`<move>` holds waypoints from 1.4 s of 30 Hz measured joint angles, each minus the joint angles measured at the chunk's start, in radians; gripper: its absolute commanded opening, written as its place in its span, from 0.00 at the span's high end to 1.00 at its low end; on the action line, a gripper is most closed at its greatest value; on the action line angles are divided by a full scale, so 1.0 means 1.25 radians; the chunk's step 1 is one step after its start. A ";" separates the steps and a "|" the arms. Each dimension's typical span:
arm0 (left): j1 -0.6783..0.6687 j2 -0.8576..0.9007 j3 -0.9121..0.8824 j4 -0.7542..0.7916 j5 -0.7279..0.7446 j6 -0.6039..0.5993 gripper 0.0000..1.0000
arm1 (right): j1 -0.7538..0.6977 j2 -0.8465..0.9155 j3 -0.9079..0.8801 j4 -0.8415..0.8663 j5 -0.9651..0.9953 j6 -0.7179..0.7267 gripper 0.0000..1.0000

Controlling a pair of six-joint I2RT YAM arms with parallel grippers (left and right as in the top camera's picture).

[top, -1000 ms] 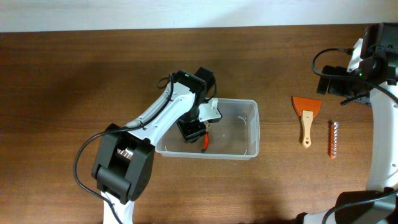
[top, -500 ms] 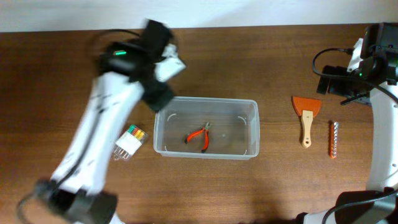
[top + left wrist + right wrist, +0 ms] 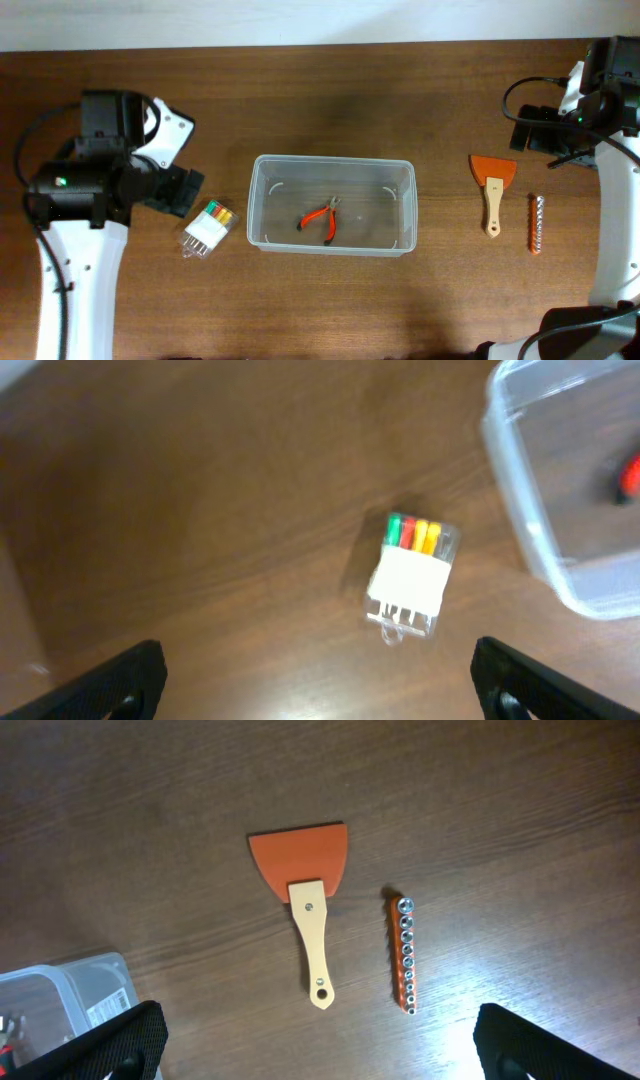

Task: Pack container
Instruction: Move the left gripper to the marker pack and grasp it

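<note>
The clear plastic container sits mid-table with small red-handled pliers inside; its corner shows in the left wrist view and in the right wrist view. A small clear pack of coloured markers lies left of it, also in the left wrist view. My left gripper is open and empty, high above the table left of the pack. An orange scraper with a wooden handle and an orange socket rail lie right of the container. My right gripper is open and empty above them.
The scraper and socket rail lie side by side near the right arm's base. Black cables hang at the right arm. The table's far edge runs along a white wall.
My left arm has left the container, leaving the pliers inside, and swung far to the left, uncovering the marker pack. The right arm has not moved.
</note>
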 measured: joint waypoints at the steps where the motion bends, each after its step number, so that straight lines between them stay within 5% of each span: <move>1: 0.013 0.000 -0.050 0.042 0.007 0.004 0.01 | 0.000 0.000 0.000 0.000 0.000 0.000 0.01; 6: 0.036 0.095 -0.216 0.173 0.050 0.053 0.01 | 0.000 0.000 0.000 0.001 0.000 0.001 0.01; 19: 0.036 0.360 -0.235 0.218 0.080 0.169 0.01 | 0.000 0.000 0.000 0.003 0.000 0.000 0.01; 42: 0.036 0.390 -0.316 0.290 0.118 0.175 0.01 | 0.000 0.000 0.000 0.003 0.000 0.000 0.01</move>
